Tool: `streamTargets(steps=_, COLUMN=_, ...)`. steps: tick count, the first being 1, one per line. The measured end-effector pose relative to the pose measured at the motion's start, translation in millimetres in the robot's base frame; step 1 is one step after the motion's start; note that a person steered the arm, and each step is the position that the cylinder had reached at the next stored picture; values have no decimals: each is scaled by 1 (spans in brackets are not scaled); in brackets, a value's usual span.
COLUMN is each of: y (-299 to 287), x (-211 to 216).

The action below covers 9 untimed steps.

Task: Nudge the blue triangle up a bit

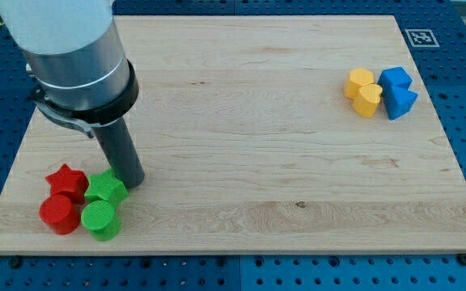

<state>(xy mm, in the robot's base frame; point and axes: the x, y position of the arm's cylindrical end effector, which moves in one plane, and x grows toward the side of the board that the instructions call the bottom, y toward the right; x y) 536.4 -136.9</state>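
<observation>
Dark and straight, the rod comes down from the grey arm housing at the view's upper left, and my tip [133, 183] rests on the wooden board [241, 145] at the view's lower left, just beside the upper right edge of a green star-like block [105, 189], close enough that it may be touching, though I cannot tell for sure. The rod has nothing to open or close and holds nothing; it can only push. Below that block sits a green cylinder [101, 219], and to their left a red star [67, 181] above a red cylinder [58, 213], the four packed together. Well apart from all this, near the view's upper right corner, lies the other cluster: a yellow block [359, 82] and a yellow heart [368, 99] side by side with two blue pieces. The upper blue block [396, 78] looks faceted, its shape unclear; the blue triangle [400, 102] lies just below it, touching the heart on its left. Judged from this, the nudge has not begun: my tip is across the board from its target. What is left is the whole job, namely crossing to the right, coming in below the triangle, and pushing it upward, where the blue block above stands in the way.
</observation>
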Motion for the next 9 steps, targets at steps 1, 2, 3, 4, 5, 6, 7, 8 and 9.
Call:
streamTargets(steps=1, y=1, x=0)
streamTargets(steps=2, y=30, x=-5)
streamTargets(steps=3, y=85, x=-8)
streamTargets(steps=4, y=151, x=-8)
streamTargets(steps=5, y=223, x=-8)
streamTargets(steps=6, y=302, x=-8)
streamTargets(steps=7, y=378, x=-8)
streamTargets(steps=8, y=433, x=-8)
streamTargets(steps=9, y=481, x=-9)
